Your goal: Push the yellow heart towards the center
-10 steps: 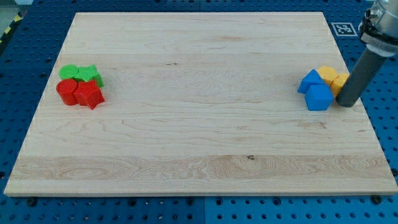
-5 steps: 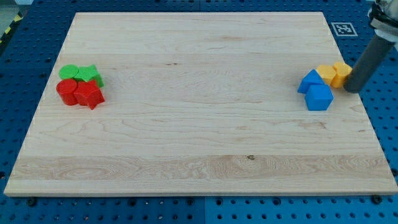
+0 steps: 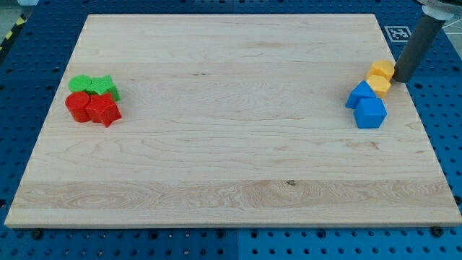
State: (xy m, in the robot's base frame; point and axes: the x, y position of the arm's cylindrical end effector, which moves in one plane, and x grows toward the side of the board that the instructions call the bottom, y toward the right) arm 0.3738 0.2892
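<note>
wooden board (image 3: 231, 166); red, green, blue, yellow blocks

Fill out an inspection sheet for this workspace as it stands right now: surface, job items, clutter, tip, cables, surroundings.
Surface: wooden board lying flat on a blue pegboard.
Job's things: two yellow blocks at the view's right edge, one above the other, touching; which is the heart cannot be told.
Clutter: two blue blocks just below the yellow ones; two green blocks and two red blocks clustered at the view's left.
Grippers: none; my tip sits right beside the upper yellow block, on its right.
Cables: nothing seen.
Surroundings: a printed marker tag at the view's top right.
</note>
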